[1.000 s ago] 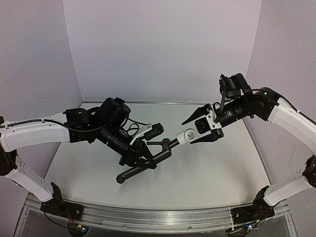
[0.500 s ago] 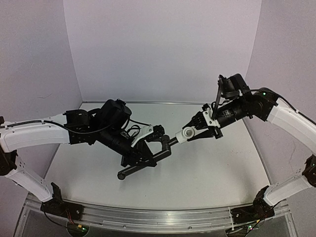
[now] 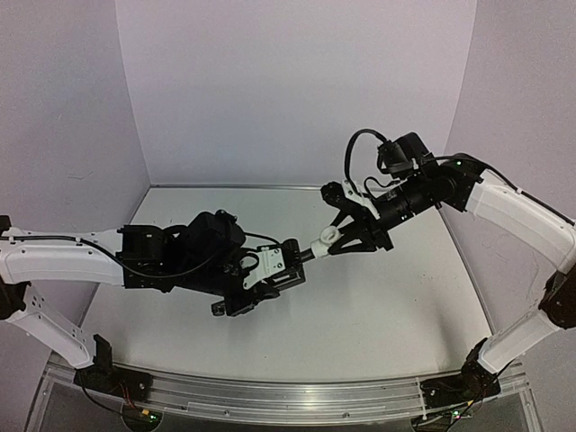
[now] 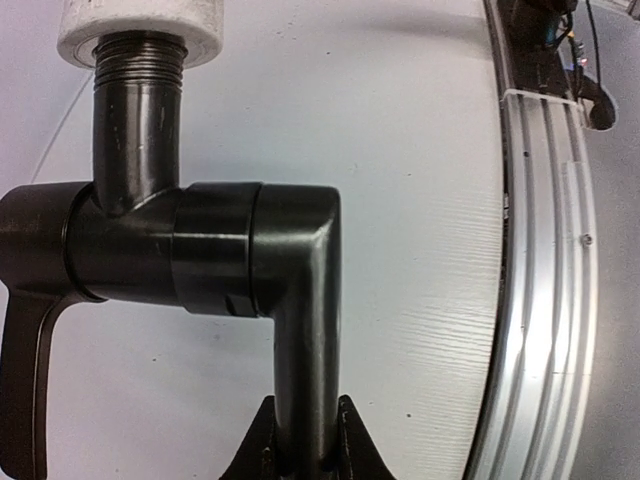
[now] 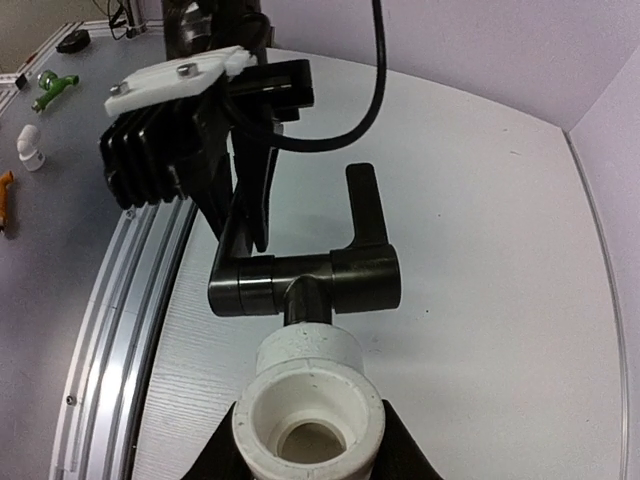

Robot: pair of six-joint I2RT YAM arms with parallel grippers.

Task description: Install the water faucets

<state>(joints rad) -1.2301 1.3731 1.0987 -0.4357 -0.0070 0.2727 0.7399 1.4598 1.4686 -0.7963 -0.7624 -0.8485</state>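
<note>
Aloft, black faucet (image 4: 220, 260) in left hand (image 3: 266, 273), white fitting (image 5: 310, 405) in right hand (image 3: 340, 237)

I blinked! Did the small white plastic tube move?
Yes. The small white plastic tube shifted left, away from the table's right edge.

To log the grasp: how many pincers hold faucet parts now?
2. The left pincer grips the black pipe; the right pincer grips the white fitting on its threaded end. None hidden.
</note>
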